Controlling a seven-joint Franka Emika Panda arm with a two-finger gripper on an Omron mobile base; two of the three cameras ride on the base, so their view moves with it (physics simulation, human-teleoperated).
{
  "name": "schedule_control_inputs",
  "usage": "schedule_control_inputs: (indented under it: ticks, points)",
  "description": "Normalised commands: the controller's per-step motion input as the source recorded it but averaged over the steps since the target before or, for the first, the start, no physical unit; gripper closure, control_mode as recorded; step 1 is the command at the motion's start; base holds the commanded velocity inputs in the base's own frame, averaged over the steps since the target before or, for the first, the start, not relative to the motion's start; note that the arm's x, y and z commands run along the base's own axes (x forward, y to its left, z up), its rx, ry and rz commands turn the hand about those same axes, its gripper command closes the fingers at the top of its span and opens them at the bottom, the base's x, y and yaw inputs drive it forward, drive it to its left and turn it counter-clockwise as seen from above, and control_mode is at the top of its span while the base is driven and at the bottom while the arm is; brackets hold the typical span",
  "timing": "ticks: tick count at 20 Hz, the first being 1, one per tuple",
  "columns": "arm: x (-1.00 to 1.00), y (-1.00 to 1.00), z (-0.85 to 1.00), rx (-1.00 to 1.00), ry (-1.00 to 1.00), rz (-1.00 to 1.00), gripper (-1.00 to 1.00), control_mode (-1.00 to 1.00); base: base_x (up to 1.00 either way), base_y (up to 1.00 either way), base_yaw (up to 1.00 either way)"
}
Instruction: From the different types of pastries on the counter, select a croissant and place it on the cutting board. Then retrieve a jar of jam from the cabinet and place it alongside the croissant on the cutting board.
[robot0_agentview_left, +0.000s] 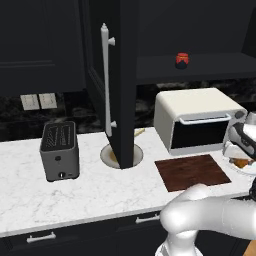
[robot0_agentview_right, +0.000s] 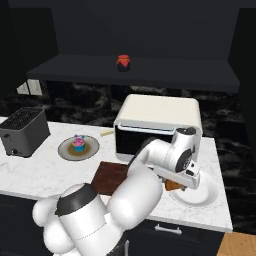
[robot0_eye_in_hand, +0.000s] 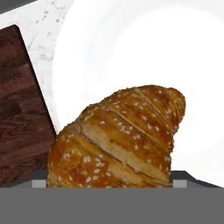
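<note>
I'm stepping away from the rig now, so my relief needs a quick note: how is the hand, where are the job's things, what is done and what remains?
Hand: low over the white plate right of the cutting board, around the croissant; whether it grips yet is unclear.
Croissant: on that plate, not on the board.
Jar of jam: on the cabinet shelf; cabinet door open.
Cupcake: on the other plate, leave it.
Done: nothing placed.
Left: croissant onto the board, then the jar beside it.
</note>
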Motion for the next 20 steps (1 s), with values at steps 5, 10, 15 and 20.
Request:
schedule_control_inputs:
  ticks: [5,10,15,20]
  points:
    - [-0.01,0.87,0.08,0.03,0.0,0.14,1.0,-1.0,0.0,0.0,0.0]
    - [0.0,0.72,0.0,0.05,0.0,0.13,1.0,-1.0,0.0,0.0,0.0]
    - [0.0,0.17,-0.02,0.03,0.01,0.06,1.0,-1.0,0.0,0.0,0.0]
    - [0.0,0.31,-0.41,0.06,0.08,0.06,1.0,-1.0,0.0,0.0,0.0]
